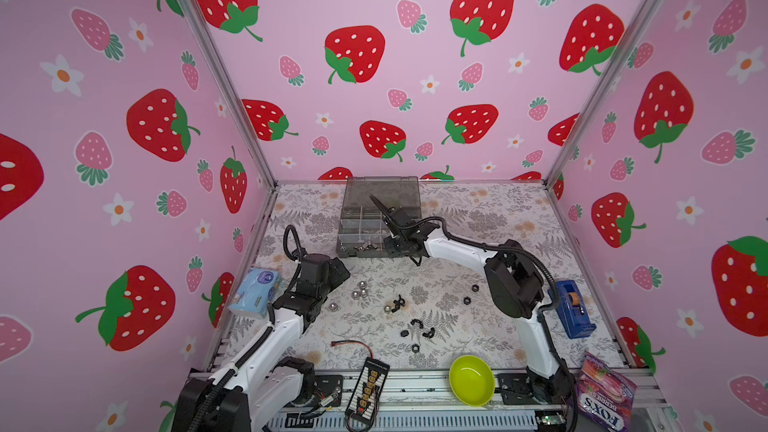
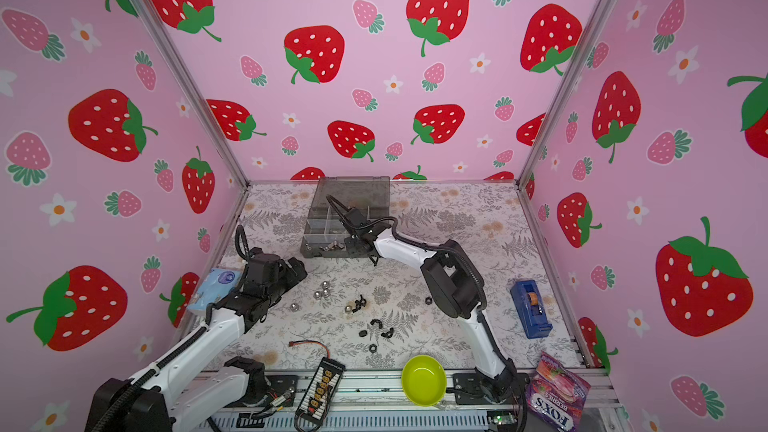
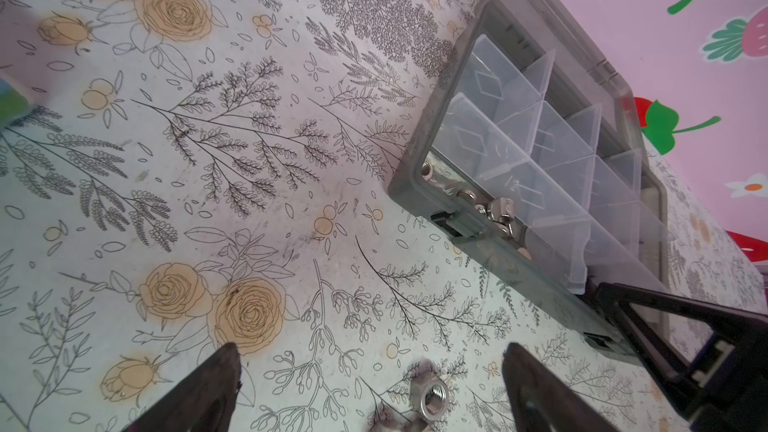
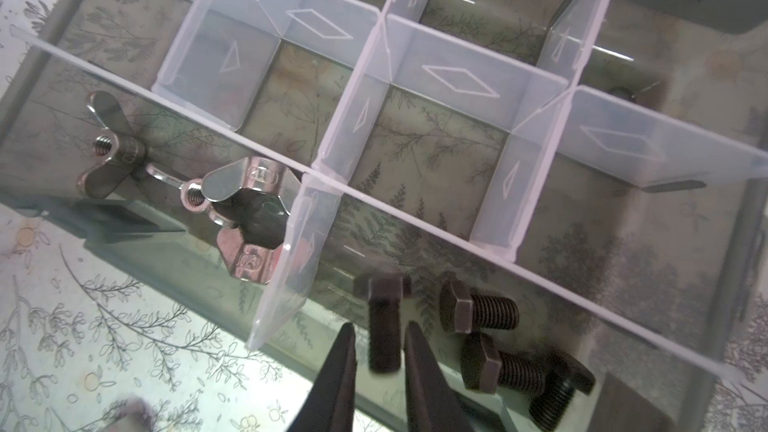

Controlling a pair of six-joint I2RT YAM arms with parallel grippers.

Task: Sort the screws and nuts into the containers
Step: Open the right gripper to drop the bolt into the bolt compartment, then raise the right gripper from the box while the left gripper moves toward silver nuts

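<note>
The smoky-grey organizer box (image 1: 347,238) stands open at the back of the table, its containers split by clear dividers (image 4: 415,209). My right gripper (image 4: 379,326) hovers over a front compartment, jaws slightly apart. A blurred black screw (image 4: 384,309) lies between and beyond the tips, clear of the left finger. Three more screws (image 4: 478,311) lie in that compartment. Silver wing nuts (image 4: 245,209) fill the neighbouring one. My left gripper (image 3: 371,357) is open low over the table, a silver hex nut (image 3: 430,396) between its fingers. Silver nuts (image 1: 361,290) and black nuts (image 1: 415,322) lie loose mid-table.
A lime-green bowl (image 1: 471,380) sits at the front edge. A red-and-black wire (image 1: 353,344) runs to a black connector board (image 1: 368,384). A blue tape dispenser (image 1: 573,309) stands right, a candy bag (image 1: 604,396) front right, and a tissue pack (image 1: 253,292) left.
</note>
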